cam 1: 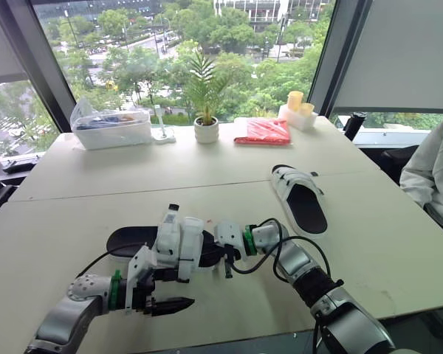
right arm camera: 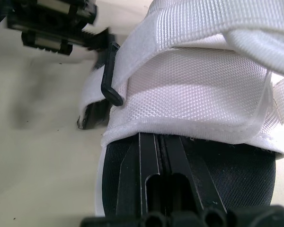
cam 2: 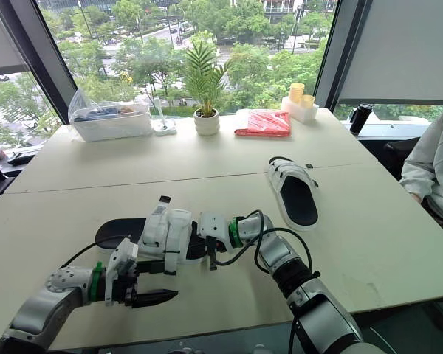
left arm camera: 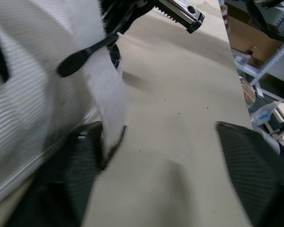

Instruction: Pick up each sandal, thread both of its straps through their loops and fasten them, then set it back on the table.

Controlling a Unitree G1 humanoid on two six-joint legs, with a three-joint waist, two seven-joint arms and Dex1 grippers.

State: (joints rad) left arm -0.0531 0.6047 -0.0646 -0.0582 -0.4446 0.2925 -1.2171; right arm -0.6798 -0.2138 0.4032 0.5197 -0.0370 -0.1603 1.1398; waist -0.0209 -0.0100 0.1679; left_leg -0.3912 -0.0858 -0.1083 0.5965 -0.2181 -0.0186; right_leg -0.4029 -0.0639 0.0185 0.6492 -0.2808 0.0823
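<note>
A black-soled sandal (cam 1: 133,240) with white straps (cam 1: 181,247) lies near the table's front edge. My right gripper (cam 1: 226,259) is shut, its fingers (right arm camera: 161,182) pushed along the black footbed under the wide white strap (right arm camera: 189,80), beside a black loop (right arm camera: 111,75). Just in front of the sandal, my left gripper (cam 1: 170,304) is open; a loose white strap end (left arm camera: 106,101) hangs against one finger (left arm camera: 80,184). The second sandal (cam 1: 301,198) lies flat farther back on the right, away from both grippers.
At the table's far edge stand a clear plastic box (cam 1: 111,129), a potted plant (cam 1: 206,127), a red packet (cam 1: 263,131) and a white box with yellow cups (cam 1: 297,110). A person's sleeve (cam 1: 432,173) shows at the right edge.
</note>
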